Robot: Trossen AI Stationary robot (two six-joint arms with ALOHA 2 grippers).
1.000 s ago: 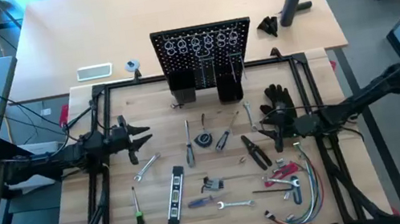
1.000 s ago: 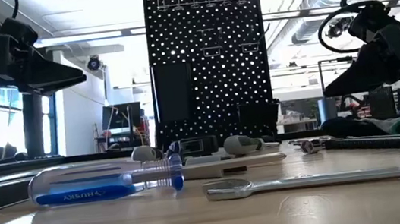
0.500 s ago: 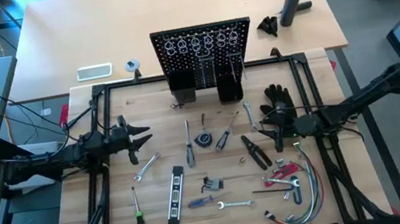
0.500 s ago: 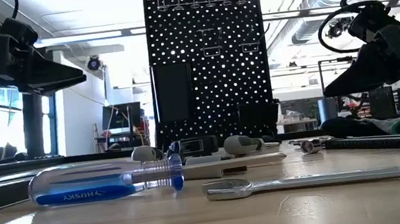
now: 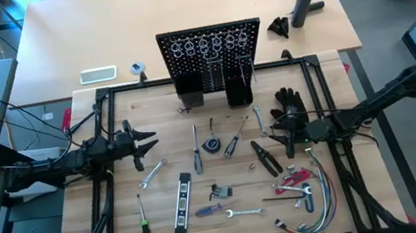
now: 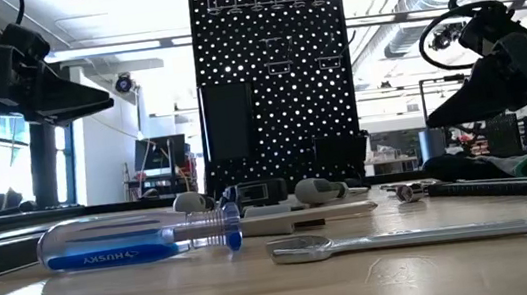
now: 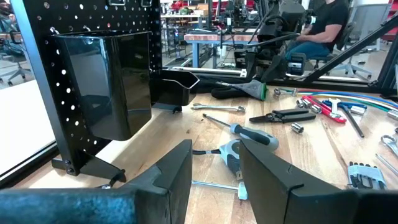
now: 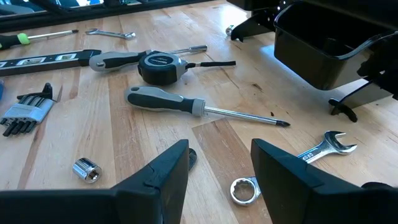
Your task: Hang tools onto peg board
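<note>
No tool yet hung: the tools point(image 5: 196, 148) lie scattered on the surface point(image 5: 148, 110), peg board point(image 5: 211, 46) upright behind. Left tool point(image 5: 147, 142) and right tool point(image 5: 278, 134) hover released, empty. Next: select and grasp one.

Scattered tools point(image 5: 196, 148) crowd the table point(image 5: 108, 125) before the peg board point(image 5: 210, 44); bare wood lies at its left.

Both arms reach inward, left hand point(image 5: 149, 141) and right hand point(image 5: 282, 136) parted, holding nothing.
</note>
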